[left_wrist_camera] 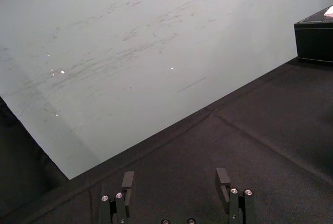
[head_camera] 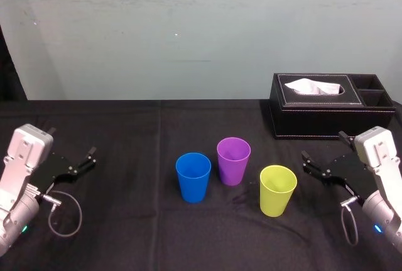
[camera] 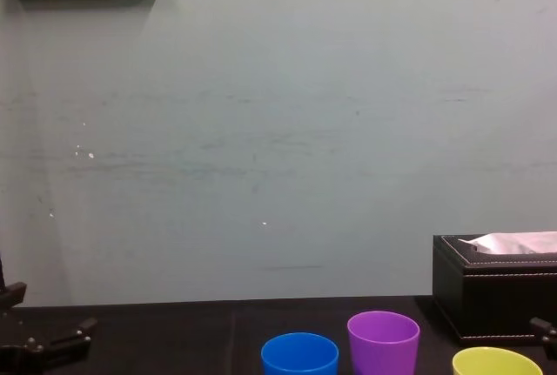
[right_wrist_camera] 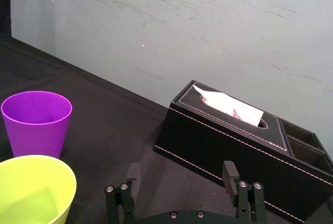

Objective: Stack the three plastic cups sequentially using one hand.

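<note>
Tabletop (head_camera: 125, 236): three cups: blue (head_camera: 193, 177), purple (head_camera: 233, 161) maybe touching, yellow-green (head_camera: 277, 190) apart

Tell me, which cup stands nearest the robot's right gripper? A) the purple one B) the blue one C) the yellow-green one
C: the yellow-green cup stands next to the open right gripper, while the purple cup and the blue cup stand farther toward the robot's left.

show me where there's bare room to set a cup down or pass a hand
Free: the black cloth between the open left end effector and the blue cup, and behind the cups left of the tissue box. Crowded: the purple cup and yellow-green cup stand close by, with the right end effector just beyond.
</note>
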